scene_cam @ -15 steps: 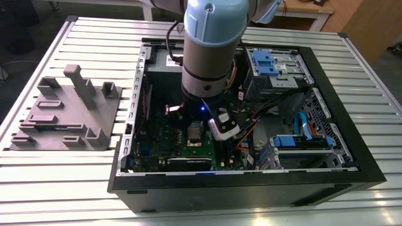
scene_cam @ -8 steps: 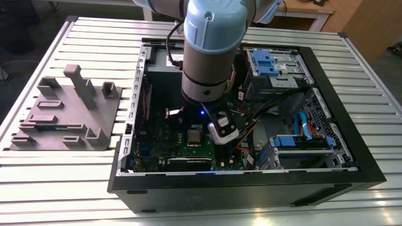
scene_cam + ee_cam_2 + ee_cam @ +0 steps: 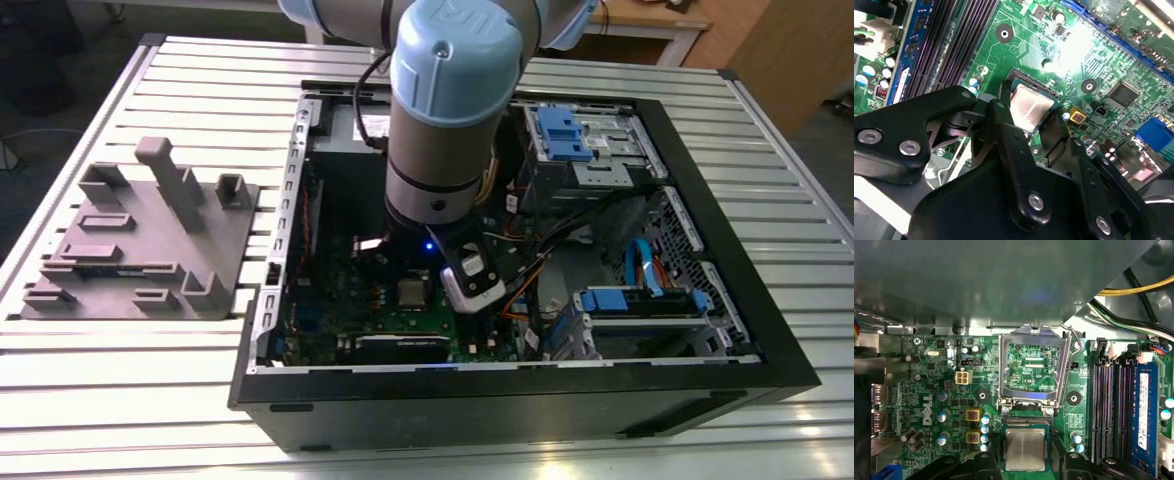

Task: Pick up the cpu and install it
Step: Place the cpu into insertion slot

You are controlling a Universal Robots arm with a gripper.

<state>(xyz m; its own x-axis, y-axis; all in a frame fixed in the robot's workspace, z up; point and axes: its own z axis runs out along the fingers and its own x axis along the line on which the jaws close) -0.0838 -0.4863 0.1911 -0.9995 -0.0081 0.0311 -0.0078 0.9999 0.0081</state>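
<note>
The cpu (image 3: 1025, 449), a silvery square chip with a thin green rim, sits level right over the open socket on the green motherboard (image 3: 934, 390). My gripper (image 3: 1026, 462) is shut on the cpu, with one black finger (image 3: 1004, 130) against each of two opposite edges. The socket's metal load frame (image 3: 1031, 367) stands flipped open just beyond the chip. In the exterior view the cpu (image 3: 411, 292) shows at the middle of the board inside the open computer case (image 3: 747, 300), under the arm's wrist. Whether the chip rests fully in the socket I cannot tell.
Memory slots (image 3: 1114, 405) with a blue module run beside the socket. Yellow and black cables (image 3: 1134, 290) hang near the case wall. Drive cages with blue clips (image 3: 581, 135) fill the exterior view's right. A grey parts fixture (image 3: 140, 240) stands on the slatted table at its left.
</note>
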